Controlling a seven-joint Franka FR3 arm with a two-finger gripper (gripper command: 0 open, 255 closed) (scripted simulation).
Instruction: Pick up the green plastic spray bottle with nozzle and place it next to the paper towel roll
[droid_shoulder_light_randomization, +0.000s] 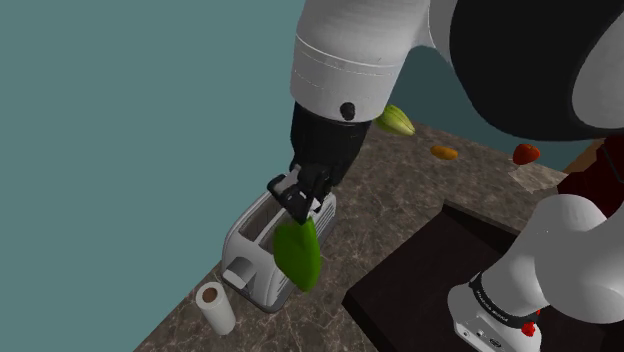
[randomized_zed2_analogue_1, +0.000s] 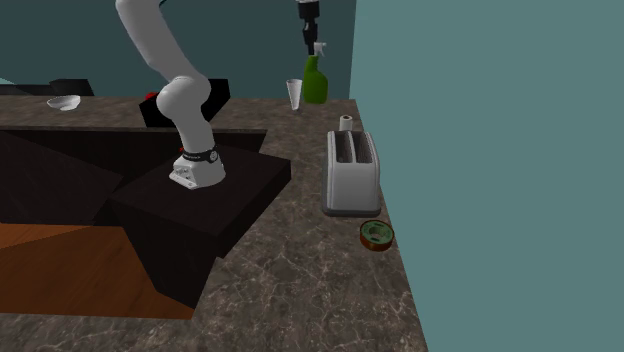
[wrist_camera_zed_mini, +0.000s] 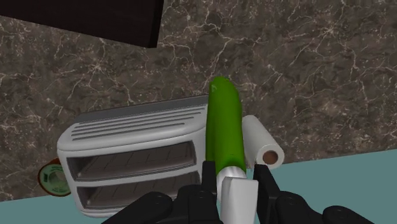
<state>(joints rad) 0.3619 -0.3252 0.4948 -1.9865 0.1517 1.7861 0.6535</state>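
The end effector (droid_shoulder_light_randomization: 300, 203) pinches the green spray bottle (droid_shoulder_light_randomization: 298, 252) by its white nozzle; the bottle hangs at the shoulder view's lower centre, above the toaster (droid_shoulder_light_randomization: 245, 257). Its long axis runs near vertical, nozzle up, base down. Gripped only at the top, it may swing or slip, and on lowering its base could strike the toaster or topple the paper towel roll (droid_shoulder_light_randomization: 215, 307) beside it on the desk (droid_shoulder_light_randomization: 390, 190)

A dark stone worktop (randomized_zed2_analogue_1: 320, 290), brown-grey with pale veins, runs along a plain teal wall (randomized_zed2_analogue_1: 490, 120) that rises straight from its edge. Below the worktop, on the side away from that wall, lies an orange-brown, wood-grained surface (randomized_zed2_analogue_1: 40, 265).
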